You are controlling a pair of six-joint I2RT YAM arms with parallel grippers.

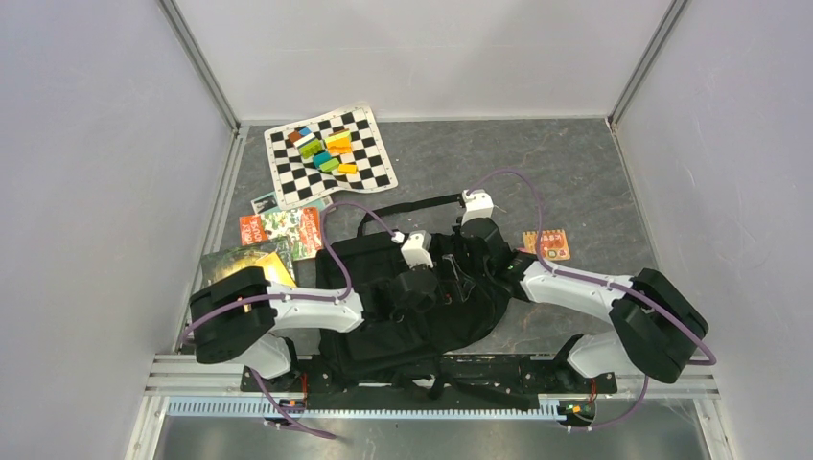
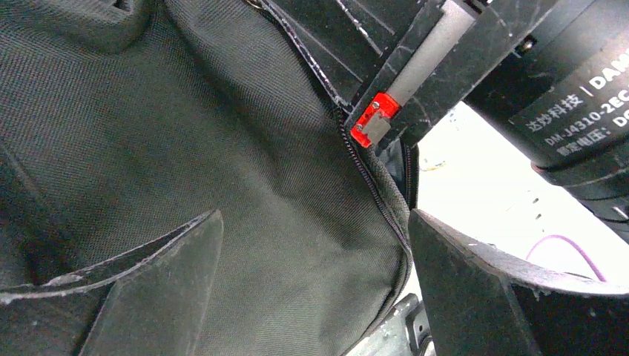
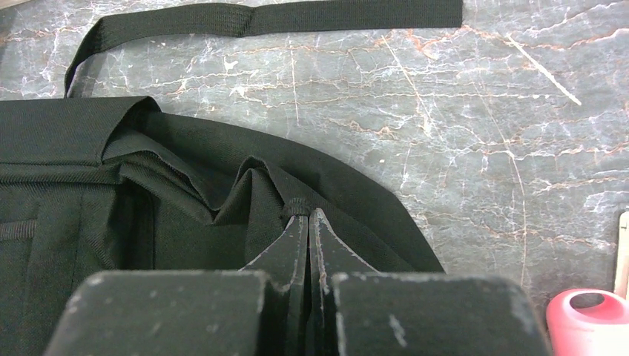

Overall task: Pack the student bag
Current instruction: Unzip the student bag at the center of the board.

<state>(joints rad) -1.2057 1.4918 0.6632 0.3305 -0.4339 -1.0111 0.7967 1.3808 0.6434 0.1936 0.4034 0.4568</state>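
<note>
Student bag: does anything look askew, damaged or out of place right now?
Nothing damaged or spilled. The student bag lies slumped and creased, one strap trailing loose across the table. The right gripper is shut on a bunched fold of its fabric; the left gripper hangs open over the zipper.

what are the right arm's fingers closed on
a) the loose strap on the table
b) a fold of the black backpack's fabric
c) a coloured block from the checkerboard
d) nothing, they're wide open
b: in the right wrist view the right fingers meet tip to tip on a raised fold of the backpack, while the strap lies apart, beyond them.
</note>
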